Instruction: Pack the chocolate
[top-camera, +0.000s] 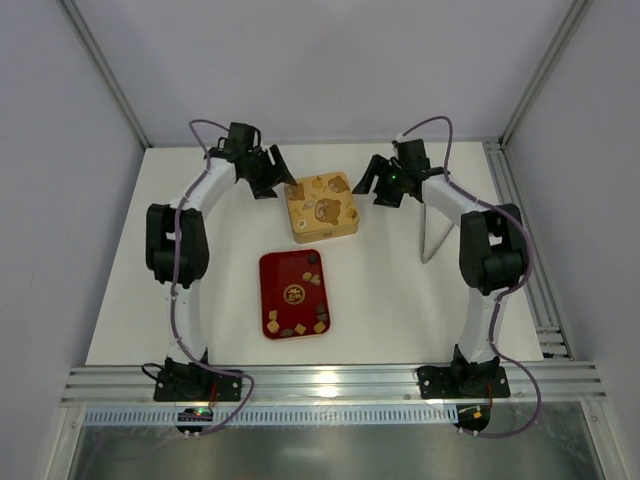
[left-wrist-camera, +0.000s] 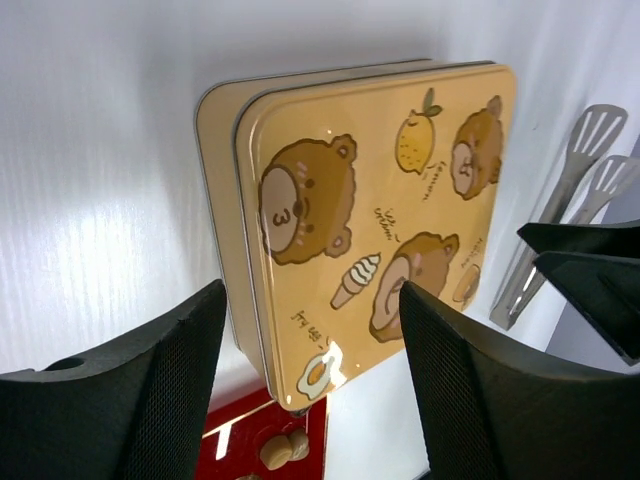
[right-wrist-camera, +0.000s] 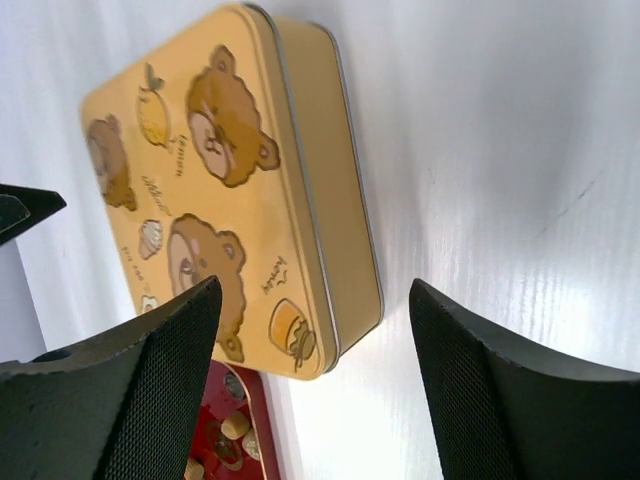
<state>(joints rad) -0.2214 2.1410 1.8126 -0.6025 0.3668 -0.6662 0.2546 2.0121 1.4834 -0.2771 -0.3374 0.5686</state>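
Yellow tin (top-camera: 321, 207) sits lidded on the desk (top-camera: 400, 300); chocolates lie on the red tray (top-camera: 294, 293); both grippers' fingers, left (top-camera: 270, 170) and right (top-camera: 375, 182), spread empty beside the tin; lid-opening or just-closed, either fits.

left arm: reaches forward, bent inward toward centre | left gripper (top-camera: 272, 172): jaws spread wide, holding nothing, fingers (left-wrist-camera: 150, 400) angled down | right arm: reaches forward, mirrors the left | right gripper (top-camera: 378, 186): jaws spread wide, holding nothing, fingers (right-wrist-camera: 500, 400) angled down
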